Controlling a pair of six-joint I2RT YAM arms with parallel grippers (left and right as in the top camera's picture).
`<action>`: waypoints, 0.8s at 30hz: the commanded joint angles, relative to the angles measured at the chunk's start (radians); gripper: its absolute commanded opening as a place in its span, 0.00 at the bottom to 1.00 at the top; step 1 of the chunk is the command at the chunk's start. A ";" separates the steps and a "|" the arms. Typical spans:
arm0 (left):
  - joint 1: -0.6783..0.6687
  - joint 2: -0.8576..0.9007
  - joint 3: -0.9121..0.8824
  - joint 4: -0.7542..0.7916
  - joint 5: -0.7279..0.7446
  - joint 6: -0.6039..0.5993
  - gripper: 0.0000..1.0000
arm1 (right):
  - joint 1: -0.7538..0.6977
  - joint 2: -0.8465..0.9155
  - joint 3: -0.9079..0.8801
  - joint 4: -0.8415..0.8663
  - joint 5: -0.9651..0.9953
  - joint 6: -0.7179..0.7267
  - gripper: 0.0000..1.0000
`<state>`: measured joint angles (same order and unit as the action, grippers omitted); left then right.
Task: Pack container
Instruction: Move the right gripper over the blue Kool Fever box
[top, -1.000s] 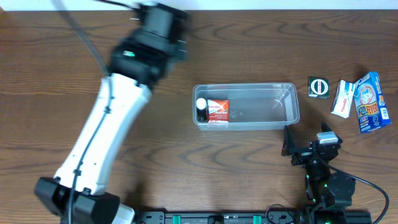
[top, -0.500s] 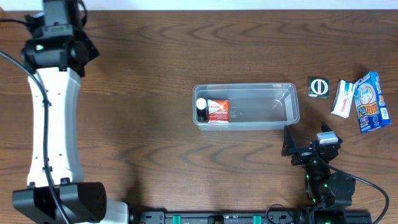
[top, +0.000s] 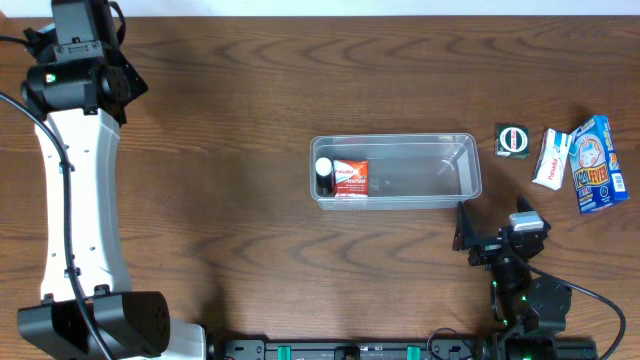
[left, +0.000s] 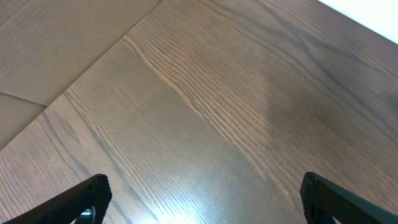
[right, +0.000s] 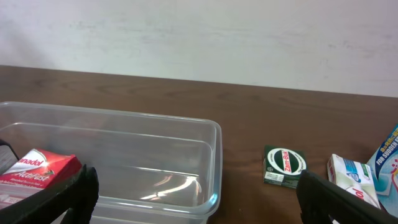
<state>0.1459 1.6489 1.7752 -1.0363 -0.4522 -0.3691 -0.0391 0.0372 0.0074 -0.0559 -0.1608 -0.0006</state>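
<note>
Presently the container (top: 420, 168) lies right of centre on the bench (top: 240, 120), long side running left to right. At its left end stand 1 dark bottle (top: 324, 176) with a white cap and 1 red box (top: 351, 177), just beside each other. Right of the container, apart from it, 3 boxes lie on the bench: green box (top: 513, 140), white box (top: 551, 158) and blue box (top: 593, 165). The left arm (top: 75, 200) reaches to the far left corner, well apart from the container; left jaws apart over bare wood, holding nothing. The right arm (top: 520, 290) sits near the container's front right corner; right jaws apart, holding nothing.
</note>
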 joint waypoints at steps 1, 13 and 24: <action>0.002 -0.014 0.011 -0.003 -0.016 -0.001 0.98 | -0.014 -0.001 -0.002 0.016 0.020 -0.001 0.99; 0.002 -0.014 0.011 -0.003 -0.016 -0.001 0.98 | -0.014 0.085 0.199 0.092 0.040 0.003 0.99; 0.002 -0.014 0.011 -0.003 -0.016 -0.002 0.98 | -0.095 0.684 0.730 -0.207 0.041 -0.022 0.99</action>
<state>0.1459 1.6489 1.7752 -1.0370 -0.4522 -0.3691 -0.1001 0.5999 0.6212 -0.2047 -0.1062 -0.0044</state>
